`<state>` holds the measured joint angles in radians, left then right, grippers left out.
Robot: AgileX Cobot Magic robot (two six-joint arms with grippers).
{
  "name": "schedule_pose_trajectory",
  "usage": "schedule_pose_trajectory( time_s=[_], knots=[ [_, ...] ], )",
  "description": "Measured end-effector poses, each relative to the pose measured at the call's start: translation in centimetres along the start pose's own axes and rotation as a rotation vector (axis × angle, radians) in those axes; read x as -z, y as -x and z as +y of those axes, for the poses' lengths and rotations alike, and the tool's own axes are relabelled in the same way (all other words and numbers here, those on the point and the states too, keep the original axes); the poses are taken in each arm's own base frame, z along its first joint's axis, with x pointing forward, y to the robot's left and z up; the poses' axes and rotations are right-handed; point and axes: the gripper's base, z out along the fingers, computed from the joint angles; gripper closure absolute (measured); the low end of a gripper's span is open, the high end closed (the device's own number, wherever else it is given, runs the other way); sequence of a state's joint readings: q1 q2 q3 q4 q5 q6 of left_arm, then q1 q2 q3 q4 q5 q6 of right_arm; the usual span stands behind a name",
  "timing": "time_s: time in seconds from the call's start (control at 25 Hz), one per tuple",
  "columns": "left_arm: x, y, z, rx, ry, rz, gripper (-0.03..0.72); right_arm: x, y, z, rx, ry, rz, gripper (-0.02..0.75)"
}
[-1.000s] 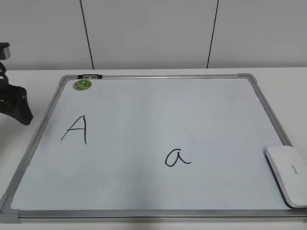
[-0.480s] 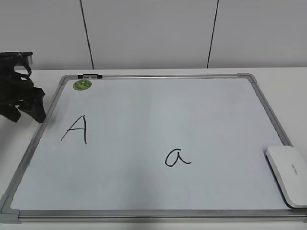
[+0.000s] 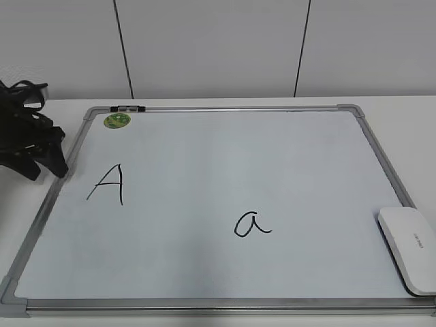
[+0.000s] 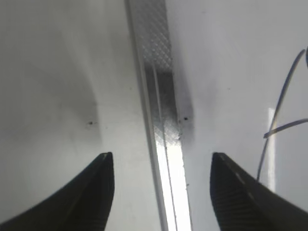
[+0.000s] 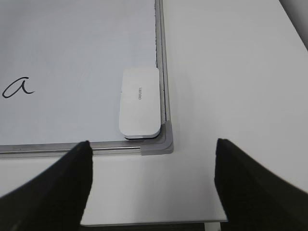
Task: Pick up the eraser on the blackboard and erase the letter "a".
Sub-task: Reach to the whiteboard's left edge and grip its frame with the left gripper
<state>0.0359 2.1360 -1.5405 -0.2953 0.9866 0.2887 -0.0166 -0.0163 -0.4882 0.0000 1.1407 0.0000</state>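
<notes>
Exterior view: white desk (image 3: 409,122), pale panelled wall behind | large white silver-framed whiteboard (image 3: 225,122) lying flat | glossy white rounded eraser (image 3: 411,246) in its near-right corner by the frame | handwritten black letter "a" (image 3: 252,224) near centre, capital "A" (image 3: 109,184) left, round green sticker (image 3: 117,120) | left gripper (image 4: 161,166) spread open above the board's left frame | right gripper (image 5: 154,163) open above the eraser corner, empty

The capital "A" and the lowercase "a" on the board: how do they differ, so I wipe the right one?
The capital "A" is tall and angular, made of straight strokes; the letter "a" is lower and round, a loop with a tail. The capital sits near the whiteboard's left edge, by the left gripper; the lowercase one lies nearer the middle and front, closer to the eraser. Both are black marker, unerased.
</notes>
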Motion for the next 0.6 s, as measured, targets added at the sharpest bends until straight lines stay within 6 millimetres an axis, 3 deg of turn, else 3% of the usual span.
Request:
schedule_pose_trajectory(
  time_s=[0.2,0.6],
  knots=[
    [-1.3,0.2,0.5,0.009,-0.034,0.019,0.283,0.0,0.0,0.0,0.000,0.000,0.000,0.151],
    [-0.9,0.5,2.3,0.070,-0.066,-0.004,0.349,0.0,0.0,0.0,0.000,0.000,0.000,0.151]
  ],
)
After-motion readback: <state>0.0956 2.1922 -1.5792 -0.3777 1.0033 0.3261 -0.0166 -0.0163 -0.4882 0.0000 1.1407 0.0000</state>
